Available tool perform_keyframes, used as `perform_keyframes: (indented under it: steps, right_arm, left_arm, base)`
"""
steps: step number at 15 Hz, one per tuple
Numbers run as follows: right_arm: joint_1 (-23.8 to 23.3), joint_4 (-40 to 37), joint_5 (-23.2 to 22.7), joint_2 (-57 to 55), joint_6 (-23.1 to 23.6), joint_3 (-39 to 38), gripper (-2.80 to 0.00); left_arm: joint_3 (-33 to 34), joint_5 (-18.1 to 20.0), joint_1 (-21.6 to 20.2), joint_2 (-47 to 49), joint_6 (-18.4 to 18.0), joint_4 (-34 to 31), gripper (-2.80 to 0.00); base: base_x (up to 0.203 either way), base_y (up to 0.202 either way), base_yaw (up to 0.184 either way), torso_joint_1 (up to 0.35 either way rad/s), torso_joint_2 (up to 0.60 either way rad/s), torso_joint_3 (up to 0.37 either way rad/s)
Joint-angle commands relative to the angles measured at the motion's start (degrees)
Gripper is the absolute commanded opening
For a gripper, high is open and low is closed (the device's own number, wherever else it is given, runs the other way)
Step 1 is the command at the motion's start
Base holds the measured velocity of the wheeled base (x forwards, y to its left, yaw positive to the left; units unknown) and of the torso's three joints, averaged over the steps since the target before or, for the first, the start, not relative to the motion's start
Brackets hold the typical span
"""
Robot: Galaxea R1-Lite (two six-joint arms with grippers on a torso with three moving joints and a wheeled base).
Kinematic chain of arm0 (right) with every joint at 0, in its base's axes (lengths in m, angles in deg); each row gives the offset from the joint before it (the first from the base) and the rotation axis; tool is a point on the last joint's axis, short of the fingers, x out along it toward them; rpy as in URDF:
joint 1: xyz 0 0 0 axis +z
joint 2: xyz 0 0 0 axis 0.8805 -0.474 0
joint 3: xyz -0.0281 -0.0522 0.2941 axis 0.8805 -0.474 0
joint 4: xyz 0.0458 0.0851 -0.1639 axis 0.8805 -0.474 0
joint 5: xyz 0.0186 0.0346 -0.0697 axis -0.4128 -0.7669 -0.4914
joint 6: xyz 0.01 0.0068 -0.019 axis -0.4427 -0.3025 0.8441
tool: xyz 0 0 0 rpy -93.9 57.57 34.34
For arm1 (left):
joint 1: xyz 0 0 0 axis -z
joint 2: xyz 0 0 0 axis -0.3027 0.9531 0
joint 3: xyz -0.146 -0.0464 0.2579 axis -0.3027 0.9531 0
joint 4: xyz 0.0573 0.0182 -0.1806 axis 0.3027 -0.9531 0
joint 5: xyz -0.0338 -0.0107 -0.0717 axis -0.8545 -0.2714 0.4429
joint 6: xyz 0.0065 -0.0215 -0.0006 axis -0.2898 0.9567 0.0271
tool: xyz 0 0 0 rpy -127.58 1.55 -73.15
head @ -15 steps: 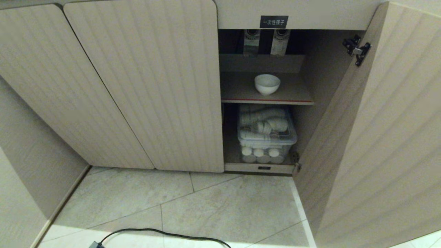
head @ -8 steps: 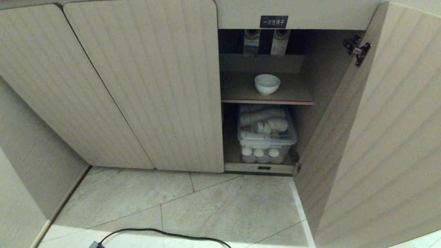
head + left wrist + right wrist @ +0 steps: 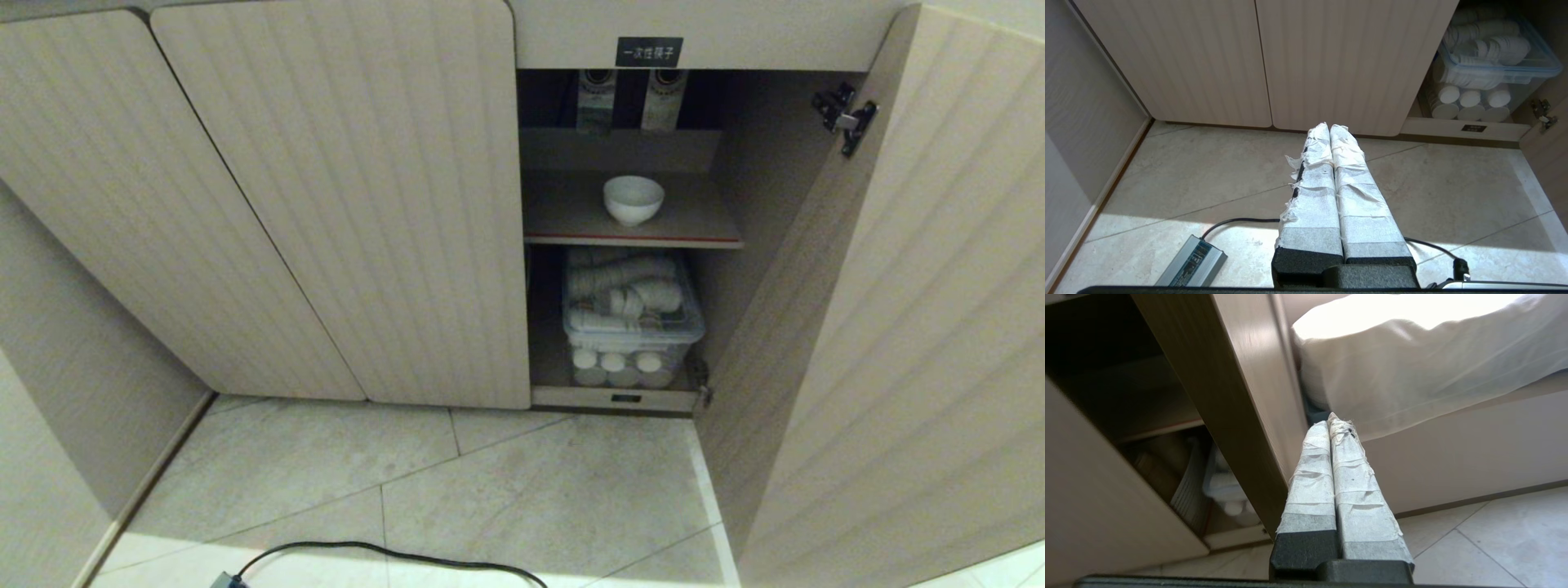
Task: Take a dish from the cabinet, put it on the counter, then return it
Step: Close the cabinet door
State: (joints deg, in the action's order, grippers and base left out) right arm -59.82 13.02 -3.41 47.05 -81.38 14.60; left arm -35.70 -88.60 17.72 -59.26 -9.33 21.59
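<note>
1. The cabinet point(image 3: 343, 204) is standing with its right-hand door point(image 3: 898, 327) swung open, exposing two levels.
2. A clear lidded bin point(image 3: 633, 318) of paper cups is occupying the lower level.
3. The left gripper point(image 3: 1329, 127) is hanging above the floor tiles point(image 3: 1208, 171), fingers pressed together and holding nothing.
4. The right gripper point(image 3: 1331, 418) is pointing past the open door's edge, likewise closed and empty.
5. The dish point(image 3: 633, 199) is sitting upright on the red-edged shelf point(image 3: 563, 224), well apart from both grippers.
</note>
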Motion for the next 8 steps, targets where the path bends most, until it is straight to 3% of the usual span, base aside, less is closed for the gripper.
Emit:
perform_keyframes:
  steps: [1, 8]
  right_arm:
    - [0.04, 0.20, -1.59, -0.11, 0.01, -0.51, -2.80]
    - [-0.04, -0.19, -7.94, -2.02, 0.03, -2.29, -2.80]
  left_arm:
    - [-0.03, 0.05, -0.01, -0.02, 0.06, 0.02, -2.80]
    - [0.00, -0.02, -0.01, -0.02, 0.02, 0.02, -2.80]
  base:
    - [0.000, 0.000, 0.000, 0.000, 0.00, 0.000]
    - [0.000, 0.000, 0.000, 0.000, 0.00, 0.000]
